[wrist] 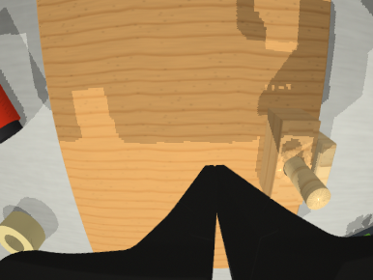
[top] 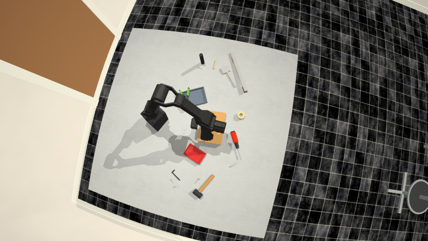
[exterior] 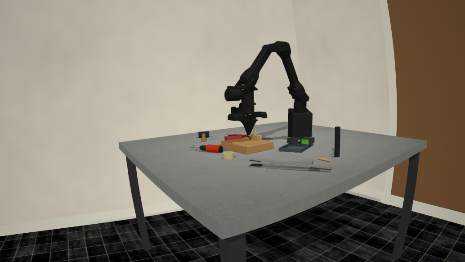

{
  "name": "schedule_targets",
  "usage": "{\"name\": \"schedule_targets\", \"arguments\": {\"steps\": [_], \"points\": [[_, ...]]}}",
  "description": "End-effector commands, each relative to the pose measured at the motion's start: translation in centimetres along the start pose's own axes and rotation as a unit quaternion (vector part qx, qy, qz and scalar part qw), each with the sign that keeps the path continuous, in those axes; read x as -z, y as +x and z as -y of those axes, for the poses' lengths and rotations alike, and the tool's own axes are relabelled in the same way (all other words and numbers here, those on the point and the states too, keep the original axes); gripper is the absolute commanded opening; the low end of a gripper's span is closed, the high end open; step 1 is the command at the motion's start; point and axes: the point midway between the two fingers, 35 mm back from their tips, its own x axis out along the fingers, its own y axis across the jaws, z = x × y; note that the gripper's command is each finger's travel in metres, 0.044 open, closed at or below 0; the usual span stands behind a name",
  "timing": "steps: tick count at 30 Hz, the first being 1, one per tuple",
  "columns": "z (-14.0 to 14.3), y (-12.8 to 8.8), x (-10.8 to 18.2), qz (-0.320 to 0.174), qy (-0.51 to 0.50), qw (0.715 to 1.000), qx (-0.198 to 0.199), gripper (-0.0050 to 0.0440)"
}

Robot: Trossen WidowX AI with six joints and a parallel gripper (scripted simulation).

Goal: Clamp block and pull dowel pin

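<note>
The small wooden block point(exterior: 256, 137) point(wrist: 301, 126) sits near one edge of the wooden board point(top: 222, 118) point(exterior: 248, 148) point(wrist: 169, 63). Its dowel pin point(exterior: 255, 132) point(wrist: 316, 195) stands up from it. A small wooden piece point(wrist: 327, 154) is beside it at the board edge; which piece is the bench stop I cannot tell. My gripper point(exterior: 248, 133) point(wrist: 214, 174) is shut and empty, pointing down over the board, to the left of the block in the wrist view. The green and black spring clamp point(top: 188, 92) point(exterior: 304, 141) is at the blue-grey tray point(top: 200, 96) point(exterior: 290, 150), away from the block.
A red tray point(top: 194, 155) point(exterior: 230, 137) lies beside the board. A screwdriver point(top: 234, 137) point(exterior: 212, 148) point(wrist: 6, 111) and a tape roll point(top: 238, 115) point(exterior: 228, 156) point(wrist: 35, 233) lie on another side. A black cylinder point(top: 201, 59) point(exterior: 337, 141) stands upright. A hammer point(top: 206, 183) lies farther off.
</note>
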Motion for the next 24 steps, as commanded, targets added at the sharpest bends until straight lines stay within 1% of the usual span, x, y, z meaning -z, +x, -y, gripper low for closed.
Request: {"name": "schedule_targets", "arguments": {"steps": [1,9,15,18,24], "points": [[0.5,1.2,0.0,-0.001,0.004,1.0,0.01,0.0],[0.6,2.2,0.0,0.0,0.005,1.0,0.009,0.0],[0.7,2.2,0.0,0.0,0.005,1.0,0.009,0.0],[1.2,1.7,0.1,0.0,0.005,1.0,0.009,0.0],[2.4,1.6,0.1,0.0,0.005,1.0,0.009,0.0]]}}
